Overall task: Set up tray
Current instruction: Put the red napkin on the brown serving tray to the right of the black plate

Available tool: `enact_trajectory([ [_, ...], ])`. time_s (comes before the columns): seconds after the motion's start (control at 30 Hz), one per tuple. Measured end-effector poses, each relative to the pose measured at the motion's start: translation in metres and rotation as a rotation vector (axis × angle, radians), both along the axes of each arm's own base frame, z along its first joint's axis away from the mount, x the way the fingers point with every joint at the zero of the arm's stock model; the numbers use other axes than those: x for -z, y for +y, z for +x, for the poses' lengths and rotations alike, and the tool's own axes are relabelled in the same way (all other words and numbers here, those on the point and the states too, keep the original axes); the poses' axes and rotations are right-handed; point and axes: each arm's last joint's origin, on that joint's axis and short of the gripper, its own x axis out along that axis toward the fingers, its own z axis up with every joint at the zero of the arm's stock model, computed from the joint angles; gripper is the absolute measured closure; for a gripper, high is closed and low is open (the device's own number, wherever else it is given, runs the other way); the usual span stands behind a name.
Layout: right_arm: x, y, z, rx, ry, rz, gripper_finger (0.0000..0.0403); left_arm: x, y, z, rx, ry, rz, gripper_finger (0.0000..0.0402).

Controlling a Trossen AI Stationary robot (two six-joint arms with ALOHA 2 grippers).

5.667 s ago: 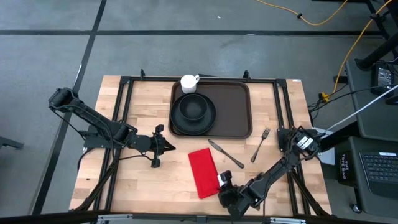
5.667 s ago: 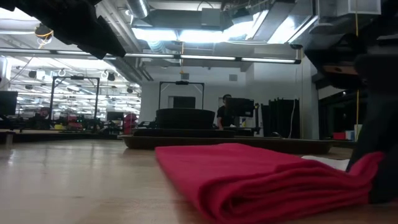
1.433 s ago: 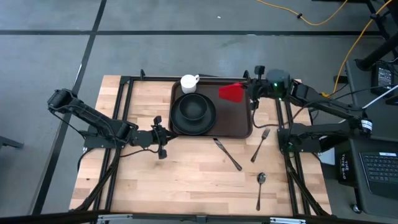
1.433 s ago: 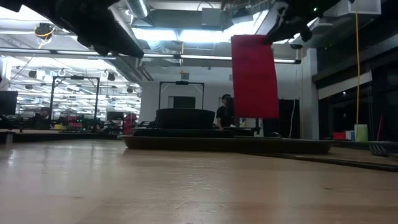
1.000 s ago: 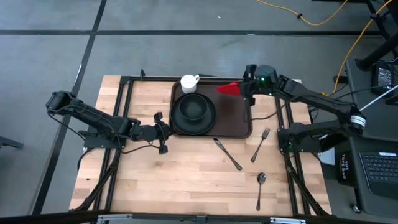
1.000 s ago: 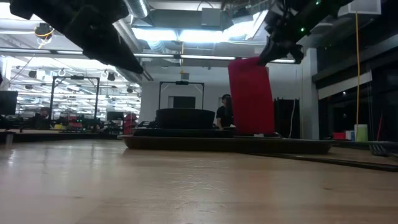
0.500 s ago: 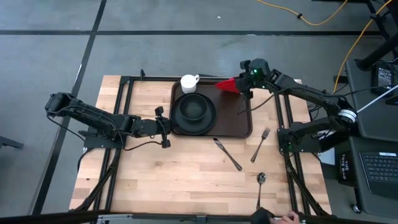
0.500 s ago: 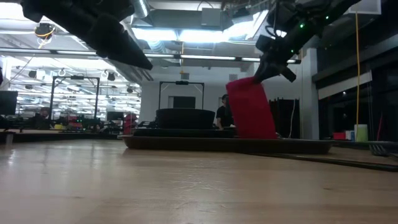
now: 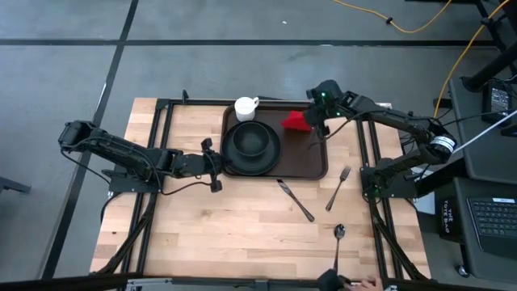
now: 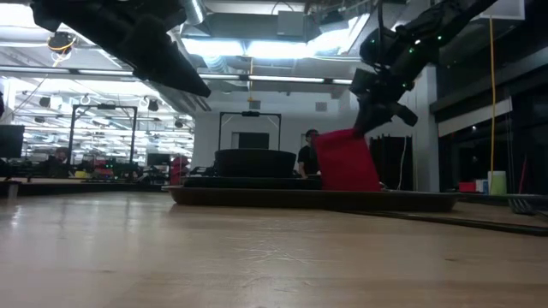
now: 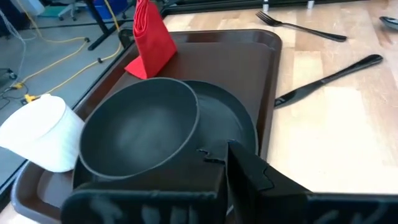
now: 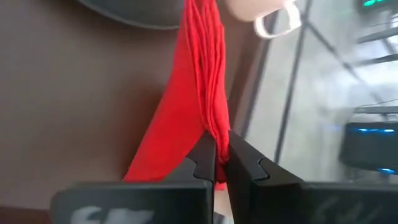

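Tray (image 9: 311, 158) lies under my right gripper (image 9: 309, 121), which pinches the napkin (image 9: 294, 121); a moment ago it hung higher, now its lower edge meets the tray floor, so release is near. My left gripper (image 9: 212, 165), closed and empty, waits beside the plate (image 9: 231, 158).

Robotics lab: frame-mounted workbench (image 9: 242, 242), monitor rows (image 10: 51, 158), floor cables (image 9: 420, 24) (yellow).
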Motion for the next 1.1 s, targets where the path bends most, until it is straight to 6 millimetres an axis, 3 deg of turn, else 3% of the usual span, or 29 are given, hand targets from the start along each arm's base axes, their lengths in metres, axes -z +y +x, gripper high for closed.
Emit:
enact_trajectory([
  [0.67, 0.011, 0.03, 0.002, -0.151, 0.112, 0.185, 0.0385, 0.0, 0.0, 0.0, 0.001, -0.004, -0.012, 0.0399],
  [0.9, 0.011, 0.035, 0.006, -0.147, 0.114, 0.194, 0.0385, 0.0, 0.0, 0.0, -0.001, -0.006, -0.016, 0.0398],
  [1.1, 0.023, 0.029, 0.009, -0.028, 0.17, 0.208, 0.0385, 0.0, 0.0, 0.0, 0.0, -0.007, -0.017, 0.0396],
])
